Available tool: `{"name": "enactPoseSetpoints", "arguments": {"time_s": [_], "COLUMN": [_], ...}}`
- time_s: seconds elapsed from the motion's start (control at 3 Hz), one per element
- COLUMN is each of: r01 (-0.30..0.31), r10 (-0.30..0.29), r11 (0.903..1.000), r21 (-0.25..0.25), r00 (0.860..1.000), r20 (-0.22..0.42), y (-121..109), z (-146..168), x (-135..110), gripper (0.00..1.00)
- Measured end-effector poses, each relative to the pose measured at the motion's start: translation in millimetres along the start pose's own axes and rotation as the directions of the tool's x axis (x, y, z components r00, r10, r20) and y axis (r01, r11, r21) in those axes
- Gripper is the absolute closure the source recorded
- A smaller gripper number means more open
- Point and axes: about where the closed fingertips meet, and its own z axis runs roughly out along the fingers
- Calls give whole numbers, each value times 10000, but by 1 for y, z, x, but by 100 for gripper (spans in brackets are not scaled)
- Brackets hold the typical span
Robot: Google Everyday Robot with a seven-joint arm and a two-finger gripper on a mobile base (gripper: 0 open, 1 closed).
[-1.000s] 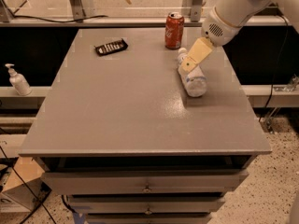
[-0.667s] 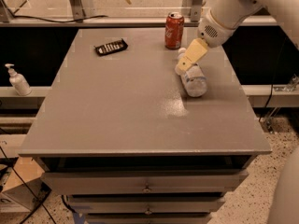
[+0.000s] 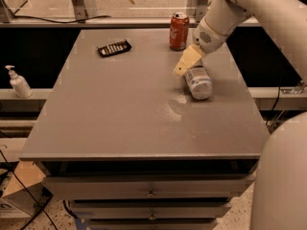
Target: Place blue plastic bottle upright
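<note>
Just in front of the red soda can [image 3: 178, 31], toward the table's near edge and a little to its right, the blue plastic bottle [image 3: 198, 83] lies flat on its side. Its rounded near end points at the camera and its far end is hidden.

Gripper [image 3: 184, 65]: sits over that far end, between can and bottle, touching or nearly touching the bottle. Open or closed: cannot tell from this view. The white arm [image 3: 249, 4] comes down from right of the can.

Step in hand, as judged: securing the bottle before tipping it up.
- Take it across the body near the hidden end, not on the slick curve, since a round bottle will likely roll away from the can if nudged.
- Pivot about the base end and keep that end on the table.
- Swing away from the can; it stands close enough to be knocked.
- Let go only once the base sits flat.

Surface: plain grey table [image 3: 120, 119], matte, with a pale reflection just beside the bottle on the side away from the can. A flat black remote-like object [image 3: 114, 48] lies well left of the can. Drawers [image 3: 151, 188] sit under the top.

Room: a white pump bottle [image 3: 18, 82] stands far left of the can, off the table on a lower ledge.
</note>
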Motion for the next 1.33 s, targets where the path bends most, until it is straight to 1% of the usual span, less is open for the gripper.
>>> {"name": "enactPoseSetpoints", "arguments": {"time_s": [0.33, 0.67, 1.0, 1.33], "r01": [-127, 59, 494, 1416], "r10": [128, -57, -486, -1435], "r11": [9994, 9997, 9987, 9897], "r21": [-315, -256, -133, 230], "r00": [9999, 10000, 9974, 9779], "r20": [26, 79, 533, 1519], "y": [-1, 2, 10, 26], "z": [15, 13, -4, -38], "x": [-1, -5, -14, -25], "gripper": [39, 62, 85, 100]}}
